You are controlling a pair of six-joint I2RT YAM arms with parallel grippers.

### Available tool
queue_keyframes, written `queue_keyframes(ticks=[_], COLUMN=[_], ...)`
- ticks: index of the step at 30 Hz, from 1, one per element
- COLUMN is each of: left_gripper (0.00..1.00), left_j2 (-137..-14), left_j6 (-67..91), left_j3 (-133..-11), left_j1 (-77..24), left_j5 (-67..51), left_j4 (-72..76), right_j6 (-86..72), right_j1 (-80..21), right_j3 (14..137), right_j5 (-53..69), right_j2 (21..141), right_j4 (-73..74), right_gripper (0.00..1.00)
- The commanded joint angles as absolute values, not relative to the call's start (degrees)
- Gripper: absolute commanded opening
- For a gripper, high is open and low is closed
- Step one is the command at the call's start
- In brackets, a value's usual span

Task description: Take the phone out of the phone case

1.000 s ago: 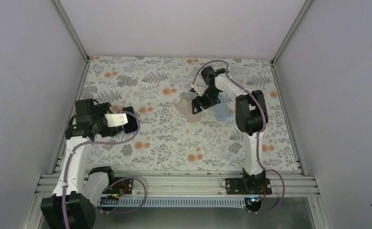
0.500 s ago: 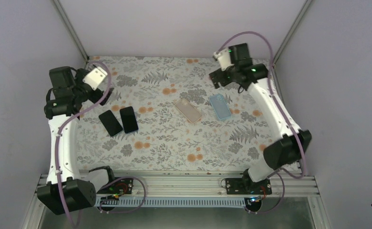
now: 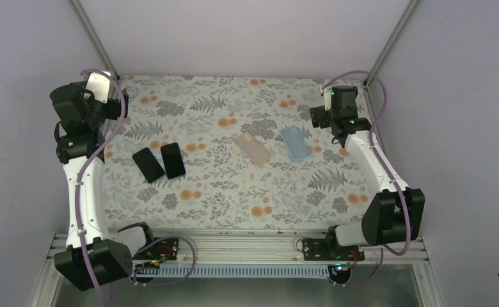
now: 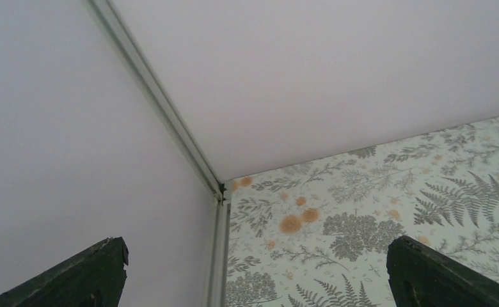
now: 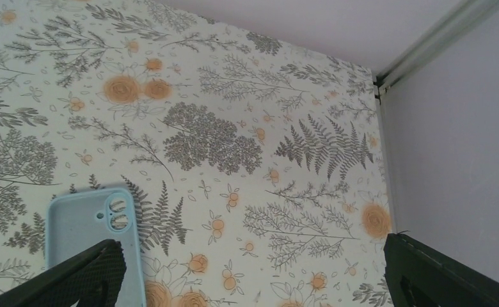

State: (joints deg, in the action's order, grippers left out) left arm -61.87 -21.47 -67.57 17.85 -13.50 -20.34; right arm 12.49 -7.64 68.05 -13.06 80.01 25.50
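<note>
Moved: left gripper [image 4: 260,246] has drawn further into the far left corner. Right gripper [image 5: 252,243] has swung from the middle of the table toward the far right corner. Both have fingers spread wide with nothing between them.

Unmoved:
- Two black phones, side by side on the left of the floral table [image 3: 234,192], both out of their cases.
- Clear case [image 3: 253,148] and blue case [image 3: 295,142], near each other at centre right, well apart from the phones.
</note>
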Motion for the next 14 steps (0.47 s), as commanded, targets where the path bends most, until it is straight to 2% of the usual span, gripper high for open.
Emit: queue_keyframes(ticks=[1,14], left_gripper=[1.00,1.00], left_j2=[-60.2,-61.1], left_j6=[-17.6,-17.8], left_j3=[-65.1,-63.2], left_j1=[18.1,18.1], left_j5=[-10.4,-16.9], left_j4=[-16.3,-16.6], right_j6=[11.1,12.4], right_j1=[-6.8,-6.7], right_j3=[66.6,62.1], right_j5=[-14.9,-12.0], right_j2=[79.0,78.1], right_j4=[17.3,13.3], right_gripper=[1.00,1.00])
